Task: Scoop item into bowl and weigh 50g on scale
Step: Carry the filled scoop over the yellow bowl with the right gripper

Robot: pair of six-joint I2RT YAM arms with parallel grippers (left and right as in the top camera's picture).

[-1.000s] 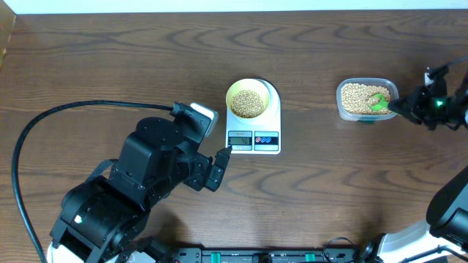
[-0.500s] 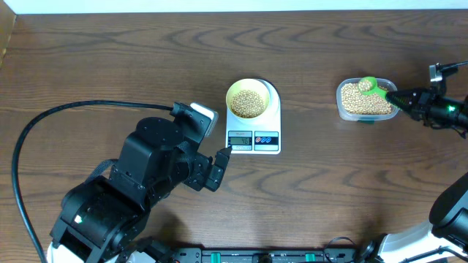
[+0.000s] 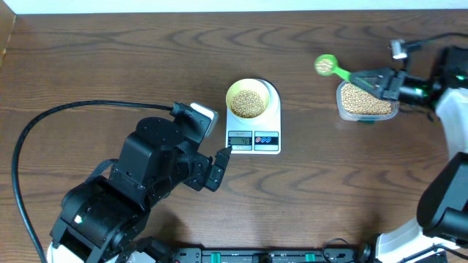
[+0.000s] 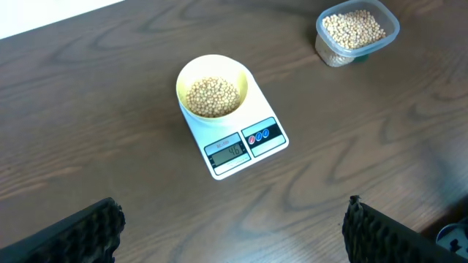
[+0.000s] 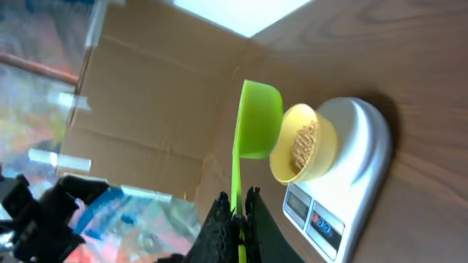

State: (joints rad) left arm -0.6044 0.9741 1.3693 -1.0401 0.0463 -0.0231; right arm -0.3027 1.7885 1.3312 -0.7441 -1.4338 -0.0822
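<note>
Our dark wood table (image 3: pixel 110 58) carries the scale (image 3: pixel 274 109) mid-table, bowl (image 3: pixel 229 93) of beans (image 3: pixel 248 102) atop; our right jaws clamp a green scoop (image 3: pixel 325 65), left jaws gape.

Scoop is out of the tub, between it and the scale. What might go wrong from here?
1. The scoop hangs over bare table, pinched by its thin handle in the right gripper; a tilt could spill its load short of the bowl.
2. The bowl on the scale already holds many beans; tipping in a full scoop may overshoot.
</note>
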